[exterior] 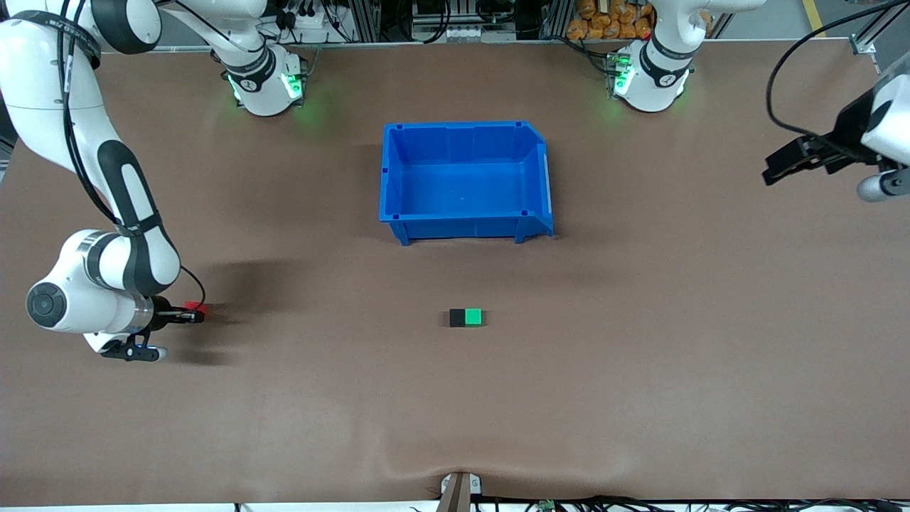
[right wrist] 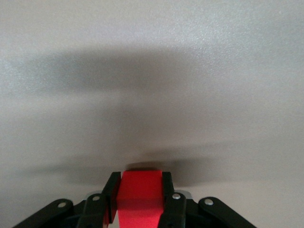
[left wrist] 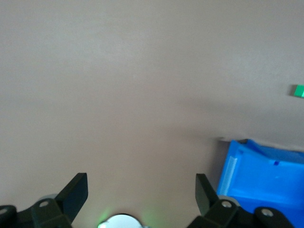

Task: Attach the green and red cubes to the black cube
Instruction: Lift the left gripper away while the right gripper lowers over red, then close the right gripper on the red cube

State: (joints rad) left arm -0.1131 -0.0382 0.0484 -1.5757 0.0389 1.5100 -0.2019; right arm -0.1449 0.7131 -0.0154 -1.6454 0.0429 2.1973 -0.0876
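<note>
The red cube [right wrist: 140, 197] is clamped between the fingers of the right gripper [exterior: 190, 313], low at the right arm's end of the table [exterior: 640, 370]. The black cube [exterior: 458, 318] and green cube [exterior: 473, 317] are seen touching side by side mid-table, nearer the front camera than the blue bin [exterior: 466, 178]. The left gripper [left wrist: 141, 190] is held spread and empty, waiting over the left arm's end.

Risks are judged as follows: the red cube could be twisted in a shallow grip during carriage, so that its face is presented askew. If it is pushed against the black cube too hard, the unrestrained joined pair could be slid away or separated.
</note>
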